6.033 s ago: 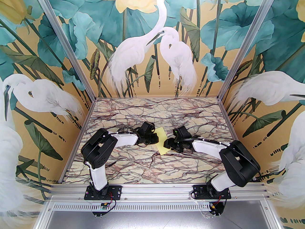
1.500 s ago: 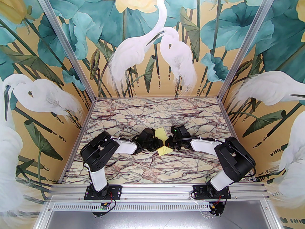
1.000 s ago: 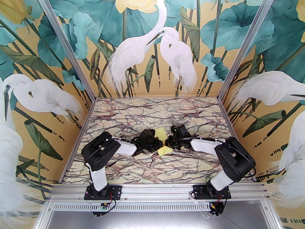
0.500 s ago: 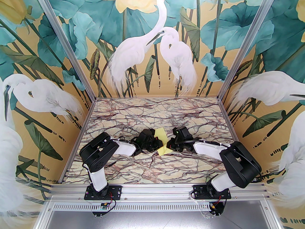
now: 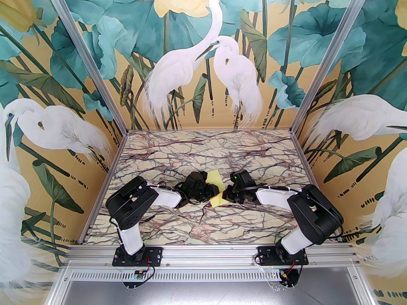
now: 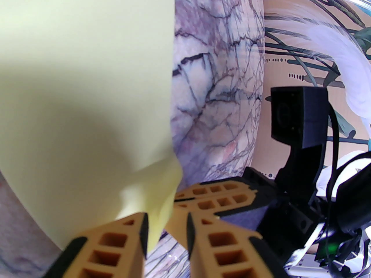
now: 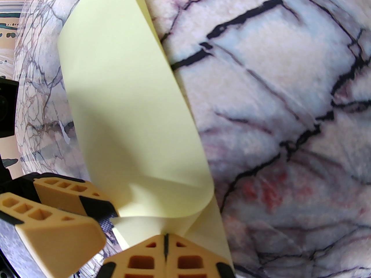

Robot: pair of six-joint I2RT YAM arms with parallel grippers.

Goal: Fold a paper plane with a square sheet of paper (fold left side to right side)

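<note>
One folded square sheet of paper (image 5: 215, 179), long axis near-to-far

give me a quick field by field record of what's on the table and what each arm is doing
surface: marble table
object: pale yellow sheet of paper, one side curled over
left jaws: parted, at the sheet's edge
right jaws: shut on the curled edge
fold: bend rounded, not pressed flat

One square sheet of paper (image 7: 130, 111) is curling on one counter (image 7: 275, 97); two pairs are flanking it, the left fingers (image 6: 226, 250) and the right fingers (image 7: 188, 261).
</note>
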